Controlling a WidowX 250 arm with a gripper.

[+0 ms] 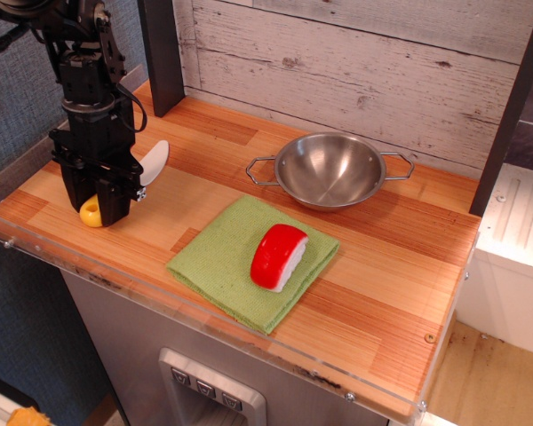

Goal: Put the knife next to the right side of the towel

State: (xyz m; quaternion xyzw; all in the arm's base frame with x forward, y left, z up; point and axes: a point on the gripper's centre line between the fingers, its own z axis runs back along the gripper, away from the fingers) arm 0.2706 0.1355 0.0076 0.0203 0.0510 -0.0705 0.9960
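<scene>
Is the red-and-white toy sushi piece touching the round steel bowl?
Apart. The only view shows the sushi piece on the green towel, bare wood separating it from the bowl.

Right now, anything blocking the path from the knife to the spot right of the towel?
Partly. The knife sits at the counter's left end, under the gripper. The towel carries the sushi piece, and the metal bowl stands behind it. A straight low slide would cross them; bare counter lies right of the towel.
</scene>
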